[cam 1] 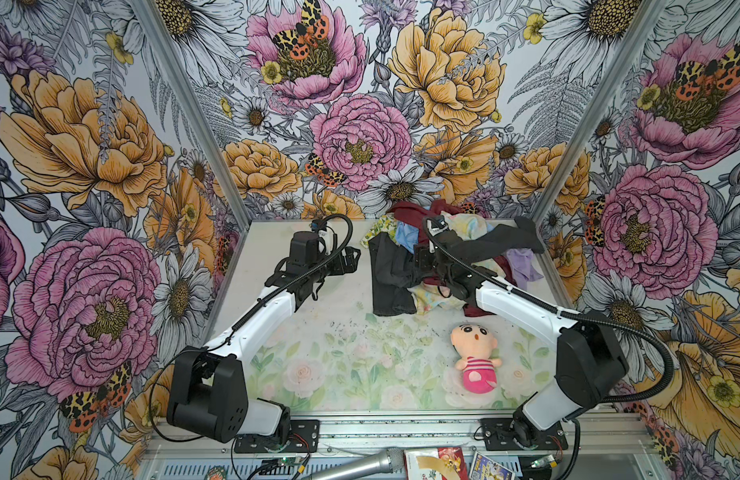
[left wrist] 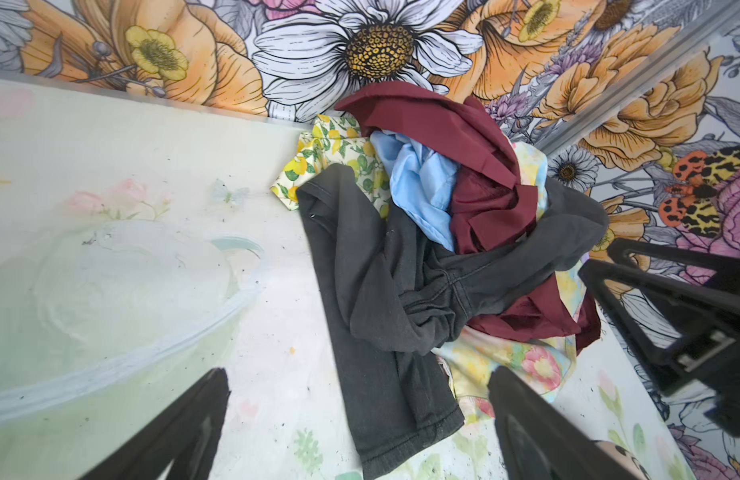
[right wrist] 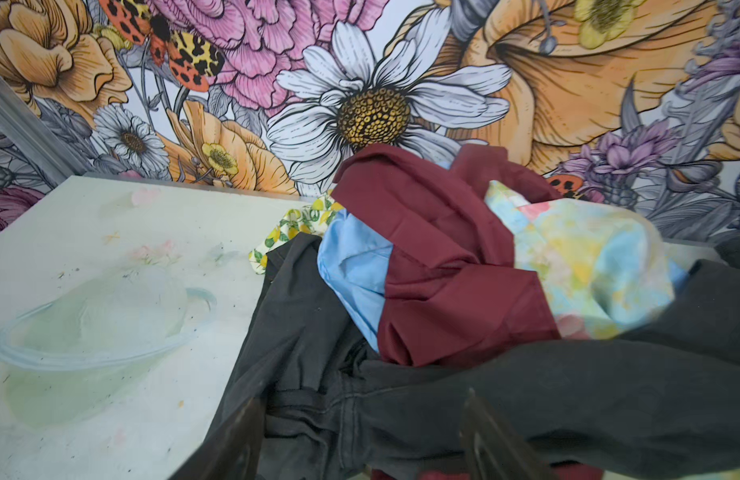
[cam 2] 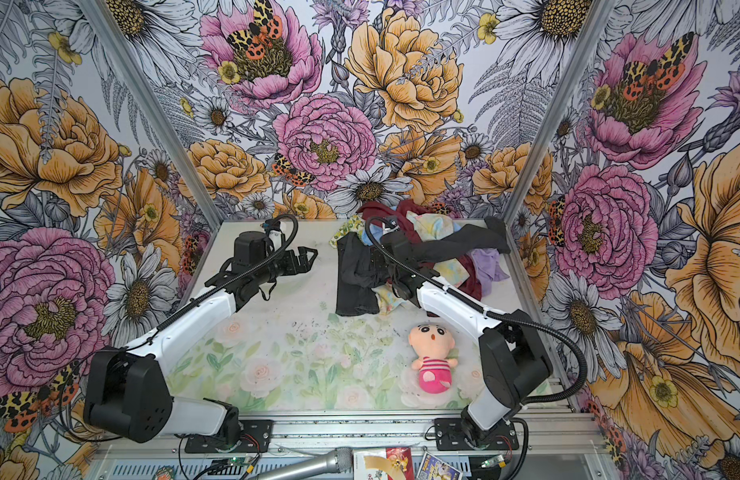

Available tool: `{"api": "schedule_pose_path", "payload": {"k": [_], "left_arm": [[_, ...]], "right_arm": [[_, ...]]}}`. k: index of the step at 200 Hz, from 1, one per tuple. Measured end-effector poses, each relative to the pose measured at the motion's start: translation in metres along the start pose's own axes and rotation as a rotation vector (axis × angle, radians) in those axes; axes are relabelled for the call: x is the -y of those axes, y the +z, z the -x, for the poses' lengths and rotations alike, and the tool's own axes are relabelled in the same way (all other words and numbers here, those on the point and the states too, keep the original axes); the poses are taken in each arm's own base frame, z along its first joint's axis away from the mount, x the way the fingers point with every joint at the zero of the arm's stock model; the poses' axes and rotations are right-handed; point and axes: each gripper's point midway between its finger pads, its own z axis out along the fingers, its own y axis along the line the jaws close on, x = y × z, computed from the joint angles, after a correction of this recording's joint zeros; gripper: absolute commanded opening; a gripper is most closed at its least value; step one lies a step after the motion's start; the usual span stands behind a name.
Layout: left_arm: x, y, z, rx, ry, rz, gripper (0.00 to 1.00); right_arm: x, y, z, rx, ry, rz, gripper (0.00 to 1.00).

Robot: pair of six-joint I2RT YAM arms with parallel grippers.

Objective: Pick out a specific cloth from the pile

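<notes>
The pile of mixed garments lies against the back wall, right of centre in both top views. The cloth, sky blue, shows in part between a maroon garment and a dark grey garment; in a top view only a small patch of the cloth shows. My right gripper hovers above the pile, open. My left gripper hovers left of the pile, open and holding nothing.
A plush doll lies on the table in front of the pile. A lavender cloth sits at the pile's right edge and a lemon-print cloth at its back left. The back wall stands right behind the pile.
</notes>
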Motion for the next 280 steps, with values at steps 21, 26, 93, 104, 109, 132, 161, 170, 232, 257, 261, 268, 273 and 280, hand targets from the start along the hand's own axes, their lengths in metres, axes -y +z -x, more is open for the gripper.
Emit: {"api": "schedule_pose_path", "payload": {"k": [21,26,93,104,109,132,161,170,232,257,261,268,273,280], "left_arm": [[-0.030,-0.006,0.012,0.029,-0.069,0.054,0.99],[-0.036,-0.007,0.015,0.036,-0.080,0.066,0.98],[-0.048,-0.022,0.031,0.090,-0.133,0.089,0.98],[-0.047,-0.022,0.031,0.091,-0.136,0.087,0.98],[-0.046,-0.022,0.031,0.090,-0.136,0.085,0.98],[-0.045,-0.022,0.031,0.089,-0.139,0.082,0.98],[-0.043,-0.021,0.030,0.087,-0.147,0.077,0.98],[-0.041,-0.021,0.029,0.085,-0.150,0.072,0.98],[-0.037,-0.020,0.028,0.077,-0.150,0.057,0.98],[-0.036,-0.020,0.027,0.075,-0.150,0.053,0.98],[-0.036,-0.020,0.027,0.075,-0.150,0.053,0.98],[-0.036,-0.020,0.027,0.074,-0.150,0.051,0.98],[-0.036,-0.020,0.027,0.074,-0.150,0.050,0.98],[-0.035,-0.020,0.027,0.073,-0.150,0.048,0.98]], "right_arm": [[-0.026,0.026,-0.003,-0.036,-0.001,0.021,0.67],[-0.030,0.032,-0.003,-0.042,0.004,0.022,0.66],[-0.046,0.090,-0.009,-0.092,0.093,-0.028,0.63],[-0.047,0.095,-0.010,-0.096,0.102,-0.036,0.62],[-0.046,0.097,-0.010,-0.096,0.110,-0.039,0.62],[-0.043,0.103,-0.009,-0.105,0.138,-0.052,0.61],[-0.031,0.106,-0.005,-0.113,0.201,-0.057,0.60],[-0.026,0.108,-0.004,-0.114,0.220,-0.059,0.60],[-0.009,0.120,0.002,-0.139,0.316,-0.005,0.60],[-0.015,0.125,0.002,-0.159,0.354,0.052,0.60],[-0.017,0.126,0.001,-0.165,0.360,0.064,0.60],[-0.019,0.127,-0.001,-0.173,0.369,0.077,0.60],[-0.021,0.128,-0.001,-0.178,0.375,0.087,0.60],[-0.023,0.128,-0.004,-0.187,0.381,0.098,0.60]]}}
